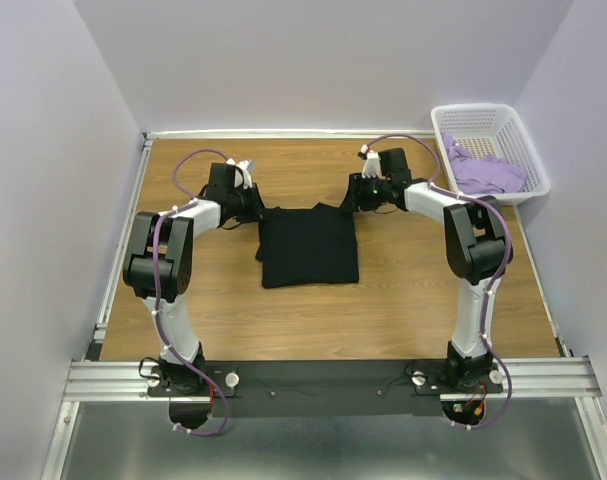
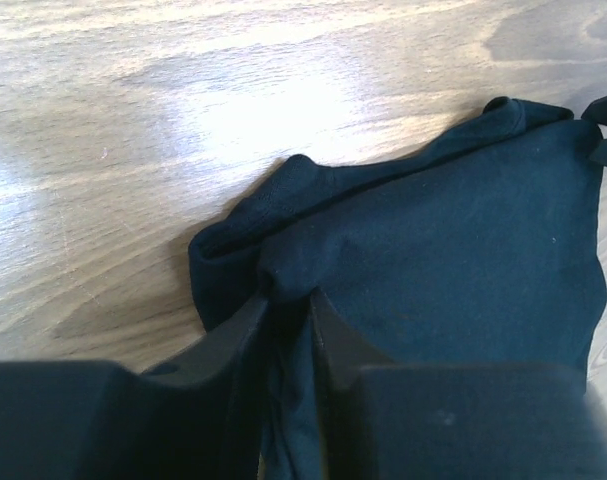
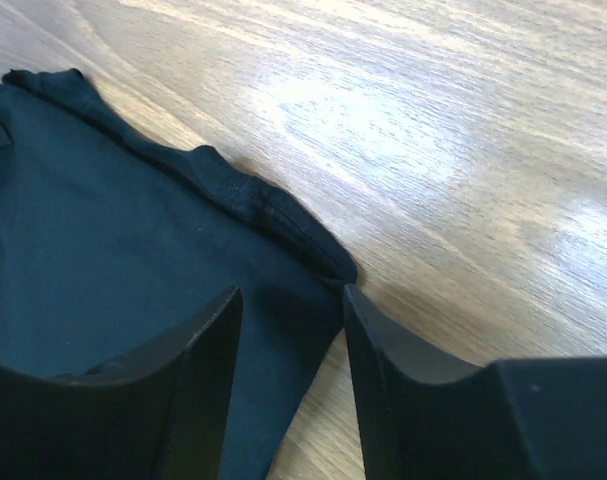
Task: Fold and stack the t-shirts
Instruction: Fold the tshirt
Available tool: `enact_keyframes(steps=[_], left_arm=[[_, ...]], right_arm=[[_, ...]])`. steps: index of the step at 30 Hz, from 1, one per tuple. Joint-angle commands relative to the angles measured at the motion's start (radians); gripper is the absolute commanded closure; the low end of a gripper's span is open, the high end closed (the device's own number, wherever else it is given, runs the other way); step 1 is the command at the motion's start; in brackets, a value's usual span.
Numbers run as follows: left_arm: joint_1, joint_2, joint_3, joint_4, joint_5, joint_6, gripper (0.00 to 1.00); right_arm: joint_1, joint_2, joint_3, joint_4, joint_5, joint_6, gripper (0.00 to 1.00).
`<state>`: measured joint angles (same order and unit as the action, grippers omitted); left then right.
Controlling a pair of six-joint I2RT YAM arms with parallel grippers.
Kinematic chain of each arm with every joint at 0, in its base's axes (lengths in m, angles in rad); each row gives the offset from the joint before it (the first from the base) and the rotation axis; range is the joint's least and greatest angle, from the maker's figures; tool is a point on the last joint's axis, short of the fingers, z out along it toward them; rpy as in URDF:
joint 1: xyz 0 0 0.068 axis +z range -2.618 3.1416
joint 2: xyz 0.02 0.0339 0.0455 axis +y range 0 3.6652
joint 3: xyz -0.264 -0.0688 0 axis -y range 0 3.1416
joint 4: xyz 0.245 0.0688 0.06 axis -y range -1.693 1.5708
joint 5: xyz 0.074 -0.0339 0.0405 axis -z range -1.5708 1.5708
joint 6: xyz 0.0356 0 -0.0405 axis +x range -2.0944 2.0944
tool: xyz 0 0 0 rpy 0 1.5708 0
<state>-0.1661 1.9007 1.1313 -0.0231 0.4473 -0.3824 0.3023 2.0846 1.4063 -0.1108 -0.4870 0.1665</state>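
Soft matte black t-shirt point(image 1: 309, 245), folded near-square, slightly wider nine-to-three, left gripper point(image 2: 288, 300) clenched on its ten-o'clock corner, right gripper point(image 3: 291, 295) spread astride two-o'clock corner

Open table point(image 1: 403, 310) surrounds the black t-shirt point(image 1: 309, 248); the basket point(image 1: 483, 125) blocks the far-right corner.

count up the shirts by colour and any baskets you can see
black t-shirt: 1
lavender t-shirt: 1
white basket: 1
total: 3
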Motion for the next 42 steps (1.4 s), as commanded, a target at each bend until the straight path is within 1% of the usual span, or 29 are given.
enact_keyframes(steps=[1,2,4,6,9,13,18,20,21,22,23,24,25,26,27,35,36,37,38,39,42], left_arm=[[-0.007,0.024,0.019,0.018,0.034,0.017,0.78],[-0.009,0.023,0.019,0.018,0.034,0.019,0.78],[-0.009,0.023,0.018,0.018,0.034,0.02,0.79],[-0.009,0.018,0.015,0.018,0.033,0.02,0.8],[-0.01,0.018,0.013,0.018,0.03,0.022,0.8],[-0.01,0.018,0.012,0.018,0.028,0.023,0.81],[-0.01,0.02,0.01,0.018,0.024,0.022,0.81],[-0.01,0.02,0.01,0.018,0.024,0.023,0.81],[-0.01,0.02,0.01,0.018,0.025,0.023,0.81],[-0.009,0.02,0.008,0.018,0.027,0.023,0.84],[-0.01,0.02,0.01,0.018,0.031,0.025,0.9],[-0.009,0.018,0.008,0.018,0.033,0.023,0.9],[-0.012,0.018,0.008,0.018,0.036,0.023,0.91],[-0.01,0.017,0.005,0.018,0.039,0.023,0.96],[-0.012,0.014,0.005,0.018,0.044,0.023,0.97],[-0.012,-0.025,-0.011,0.018,0.047,0.017,0.98],[-0.012,-0.028,-0.016,0.02,0.044,0.017,0.98],[-0.012,-0.028,-0.015,0.018,0.044,0.019,0.98],[-0.012,-0.026,-0.015,0.018,0.042,0.019,0.98],[-0.012,-0.025,-0.015,0.018,0.044,0.019,0.98],[-0.01,-0.028,-0.016,0.018,0.047,0.014,0.98]], right_arm=[[-0.003,0.006,-0.013,-0.012,0.022,-0.025,0.49],[-0.005,0.011,-0.012,-0.012,0.019,-0.024,0.5],[-0.005,0.019,-0.007,-0.012,0.016,-0.025,0.56],[-0.005,0.017,-0.007,-0.012,0.024,-0.024,0.57],[-0.008,0.012,-0.009,-0.012,0.082,-0.015,0.56],[-0.014,0.011,-0.01,-0.012,0.114,-0.013,0.51],[-0.017,0.025,-0.006,-0.012,0.065,-0.019,0.51],[-0.017,0.028,-0.006,-0.012,0.036,-0.021,0.56],[-0.015,0.029,-0.004,-0.012,0.018,-0.024,0.63],[-0.017,0.029,-0.004,-0.012,0.011,-0.027,0.67],[-0.017,0.026,-0.006,-0.012,0.007,-0.03,0.72],[-0.015,0.026,-0.006,-0.012,0.004,-0.033,0.77],[-0.017,0.019,-0.01,-0.012,-0.004,-0.035,0.87],[-0.017,0.009,-0.01,-0.012,-0.01,-0.041,0.92],[-0.017,0.005,-0.012,-0.012,-0.013,-0.042,1.0],[-0.015,-0.037,-0.013,-0.012,-0.048,-0.045,1.0],[-0.017,-0.04,-0.013,-0.012,-0.044,-0.044,0.96],[-0.017,-0.041,-0.013,-0.012,-0.026,-0.042,0.95],[-0.017,-0.04,-0.013,-0.012,-0.022,-0.041,0.96],[-0.017,-0.034,-0.013,-0.013,-0.025,-0.039,1.0],[-0.015,-0.041,-0.018,-0.013,-0.053,-0.036,0.99]])
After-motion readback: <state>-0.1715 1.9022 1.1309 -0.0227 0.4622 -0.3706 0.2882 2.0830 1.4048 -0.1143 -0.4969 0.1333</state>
